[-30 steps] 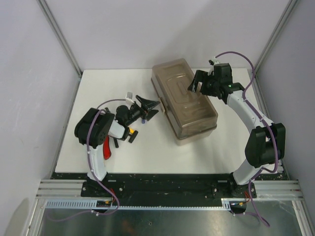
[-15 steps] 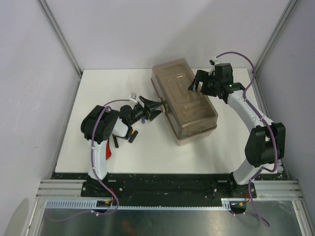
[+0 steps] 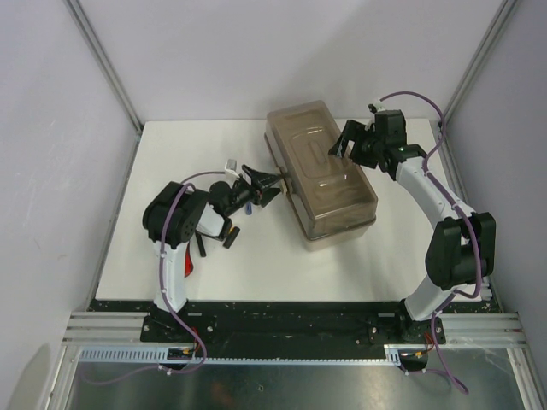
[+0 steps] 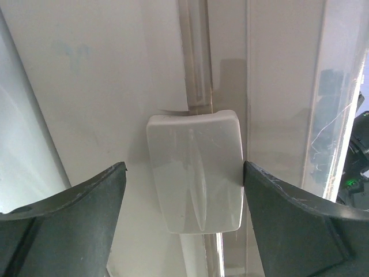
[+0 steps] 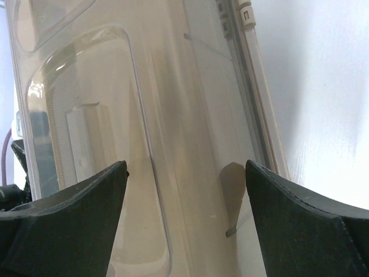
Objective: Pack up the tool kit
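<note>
At the far left of the white counter [image 3: 171, 145], a red-handled tool [image 3: 185, 265] lies partly under the left arm, close to its base. The left pincer [image 3: 261, 184] reaches out sideways from there to the left long side of the tool kit [image 3: 320, 175], with its jaws spread wide. In the left wrist view, the left pincer [image 4: 184, 173] straddles the kit's pale latch [image 4: 193, 167]. The right-hand fingertip [image 4: 253, 173] is right against the latch's edge, while the other fingertip stands clear of it, so nothing is clamped. The tool kit sits in the middle of the counter toward the back. It lies at a slant with its translucent brownish lid facing up, and its near end points toward the right arm's base. Further right, the right pincer [image 3: 349, 141] hangs over the far right part of the lid, also spread wide. In the right wrist view, the right pincer [image 5: 184, 167] frames the lid [image 5: 115, 144] and its right rim between both fingers, and it holds nothing. Whether the fingers touch the plastic cannot be told.
</note>
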